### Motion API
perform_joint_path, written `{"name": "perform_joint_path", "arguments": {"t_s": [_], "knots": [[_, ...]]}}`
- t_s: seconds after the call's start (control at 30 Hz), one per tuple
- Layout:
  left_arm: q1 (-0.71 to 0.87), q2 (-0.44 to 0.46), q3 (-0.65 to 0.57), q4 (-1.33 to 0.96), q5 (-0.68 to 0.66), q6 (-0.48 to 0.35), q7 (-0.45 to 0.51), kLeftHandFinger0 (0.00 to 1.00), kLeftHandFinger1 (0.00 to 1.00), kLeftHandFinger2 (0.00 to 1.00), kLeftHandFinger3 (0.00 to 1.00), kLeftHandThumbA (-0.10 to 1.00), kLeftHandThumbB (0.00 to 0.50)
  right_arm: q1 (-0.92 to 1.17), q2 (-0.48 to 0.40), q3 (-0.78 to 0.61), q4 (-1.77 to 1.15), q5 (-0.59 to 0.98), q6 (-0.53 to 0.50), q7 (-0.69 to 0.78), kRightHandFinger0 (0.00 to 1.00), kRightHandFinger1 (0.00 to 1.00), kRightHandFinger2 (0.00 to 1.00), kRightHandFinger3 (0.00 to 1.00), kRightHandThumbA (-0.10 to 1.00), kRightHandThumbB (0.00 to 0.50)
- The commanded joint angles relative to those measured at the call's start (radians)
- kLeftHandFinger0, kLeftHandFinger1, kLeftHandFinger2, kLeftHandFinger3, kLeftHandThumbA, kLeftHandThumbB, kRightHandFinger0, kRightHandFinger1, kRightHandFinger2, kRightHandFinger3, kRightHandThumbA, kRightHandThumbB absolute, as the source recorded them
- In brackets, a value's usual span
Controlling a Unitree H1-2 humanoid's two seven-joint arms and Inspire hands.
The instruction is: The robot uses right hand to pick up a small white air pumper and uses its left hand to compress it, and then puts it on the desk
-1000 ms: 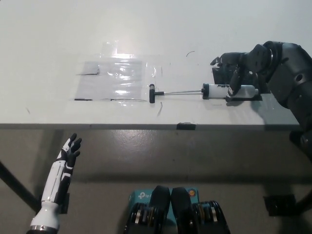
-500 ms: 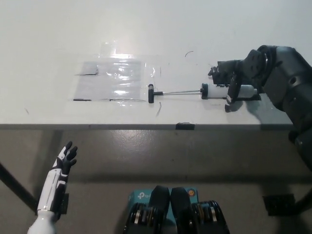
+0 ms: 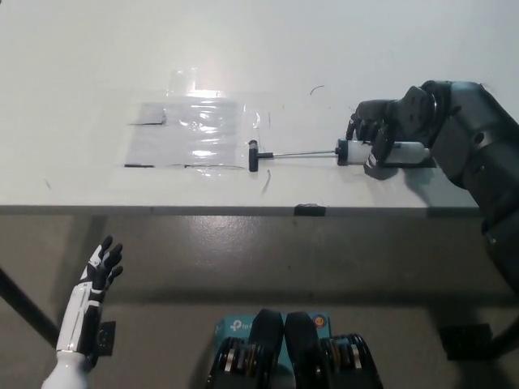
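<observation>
The black right hand [image 3: 383, 130] is curled over the white body of the air pumper [image 3: 381, 151], fingers wrapped down around it; whether the grip is fully closed cannot be made out, since the hand hides much of the cylinder. The pumper lies on the desk [image 3: 81, 73], its thin rod extended toward picture left and ended by a black T-handle [image 3: 253, 156] beside a clear plastic sheet [image 3: 195, 130]. The white left hand [image 3: 99, 266] is held below the desk edge, fingers spread, holding nothing.

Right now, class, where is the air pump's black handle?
In the head view, the black handle lies on the desk at centre, beside the clear plastic sheet.
</observation>
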Motion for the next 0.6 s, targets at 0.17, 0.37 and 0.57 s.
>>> {"name": "perform_joint_path", "arguments": {"t_s": [0.17,0.37,0.57], "knots": [[-0.016,0.011,0.010,-0.068,-0.035,0.013,-0.007,1.00,1.00,1.00,1.00,1.00,0.126,-0.021,-0.002,0.064,-0.004,-0.060,-0.040,-0.101,0.53,0.60,0.58,0.41,-0.10,0.096],[-0.029,0.020,0.016,-0.069,-0.045,0.013,-0.008,1.00,1.00,1.00,1.00,1.00,0.122,-0.018,-0.012,0.056,-0.005,-0.051,-0.047,-0.122,0.58,0.61,0.60,0.38,-0.10,0.128],[-0.031,0.026,0.018,-0.080,-0.044,0.018,-0.009,1.00,1.00,1.00,1.00,1.00,0.127,-0.017,-0.023,0.045,-0.007,-0.047,-0.038,-0.163,0.35,0.42,0.45,0.34,-0.10,0.152]]}}
